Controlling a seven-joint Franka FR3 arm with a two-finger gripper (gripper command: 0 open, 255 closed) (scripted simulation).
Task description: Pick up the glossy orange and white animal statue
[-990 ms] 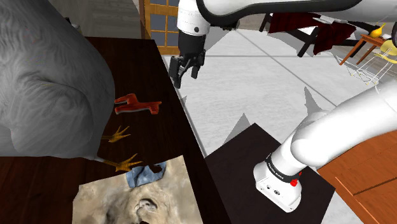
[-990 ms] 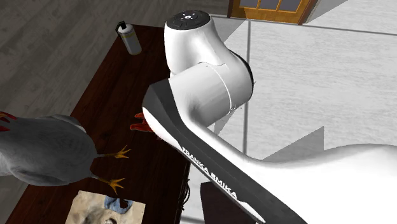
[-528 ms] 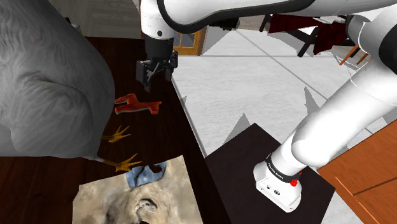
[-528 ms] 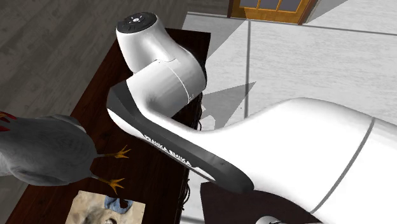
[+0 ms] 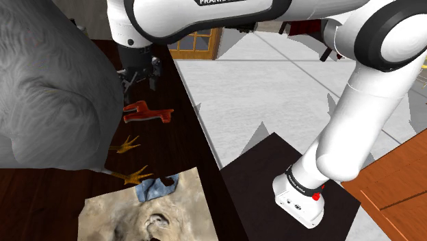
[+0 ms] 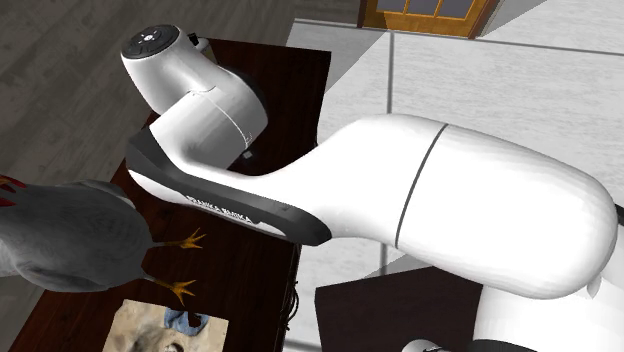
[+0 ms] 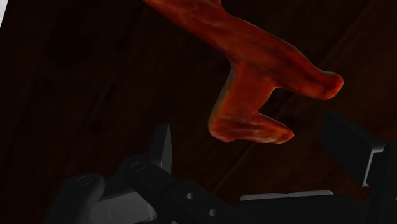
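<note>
Spread gripper (image 5: 140, 79) over statue (image 5: 146, 111)
Shoulder view: statue at its 6 o'clock; closing off-centre could nudge it away.

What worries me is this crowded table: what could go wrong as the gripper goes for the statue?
The open gripper sits over the thin legs of the orange-red animal statue, not its body; closing there may slip or twist it.
The grey bird figure stands close beside it; descending could bump it.
</note>
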